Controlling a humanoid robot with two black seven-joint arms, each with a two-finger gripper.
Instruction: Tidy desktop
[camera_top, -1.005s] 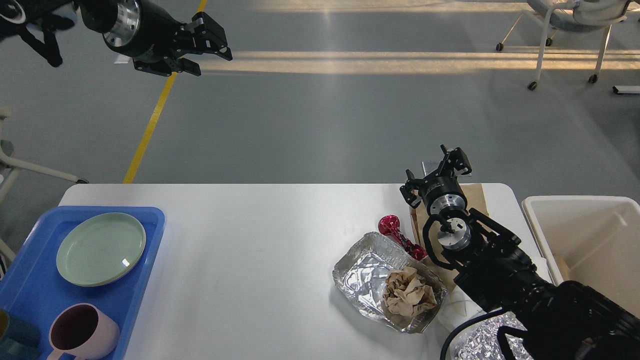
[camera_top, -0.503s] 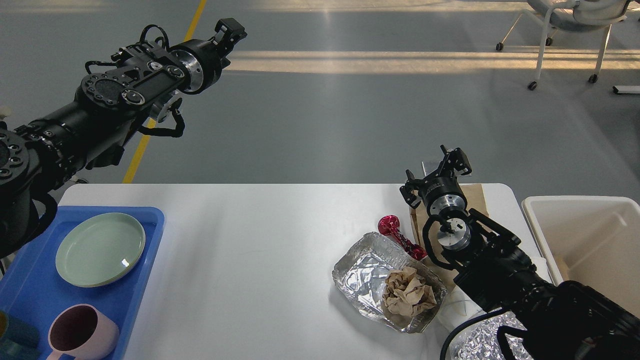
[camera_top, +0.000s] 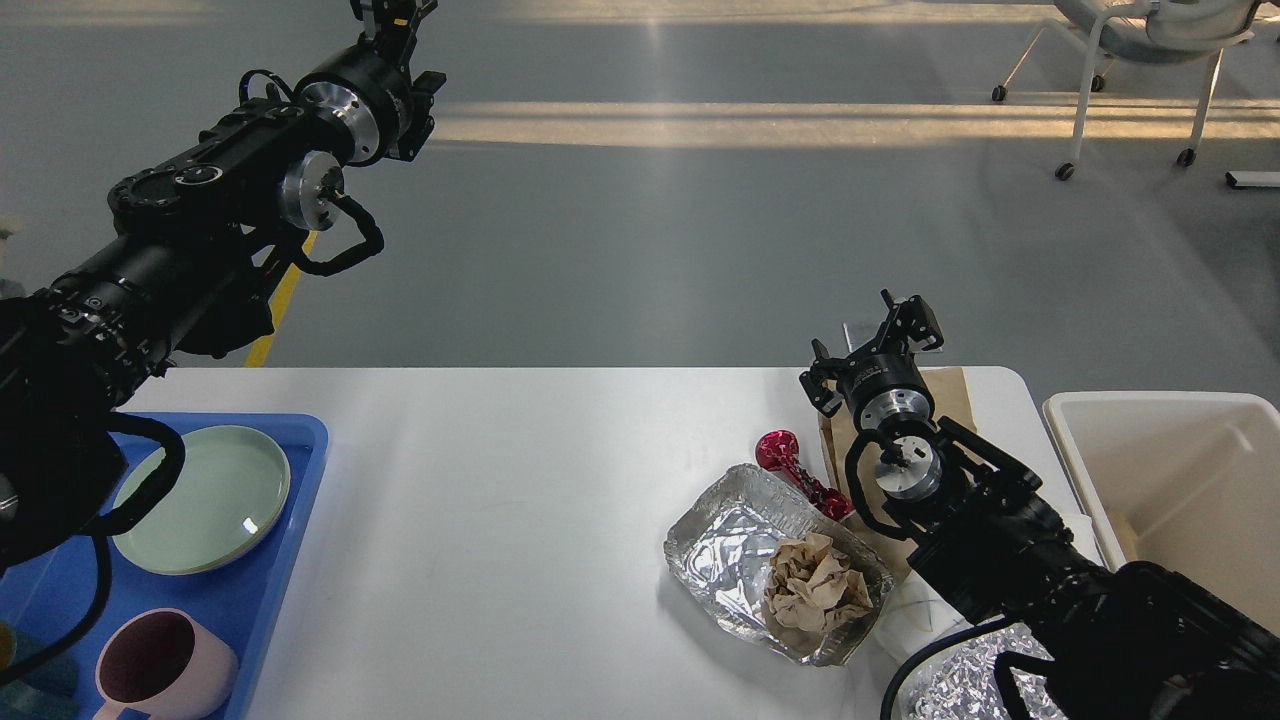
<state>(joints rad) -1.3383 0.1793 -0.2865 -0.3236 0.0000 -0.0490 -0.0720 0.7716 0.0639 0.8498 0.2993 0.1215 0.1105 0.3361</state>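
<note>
- Head view, nearest you: the white desktop (camera_top: 520, 480) fills the lower middle. At its near left, a blue tray (camera_top: 290, 560) gathers dishes, a green plate (camera_top: 215, 495) and a pink cup (camera_top: 160, 665), likely sorted for reuse.
- Near right, a foil tray (camera_top: 725, 545) holds crumpled brown paper (camera_top: 815, 585), probably rubbish for the off-white bin (camera_top: 1160, 470) just off the right edge.
- A red wrapper (camera_top: 790, 462) and brown paper bag (camera_top: 955, 385) lie partly hidden behind your right arm.
- Your right gripper (camera_top: 875, 345) hovers over the far right edge; its fingers look apart, holding nothing.
- Farthest, your left gripper (camera_top: 385, 15) is cut off at the top; you cannot tell its state.
</note>
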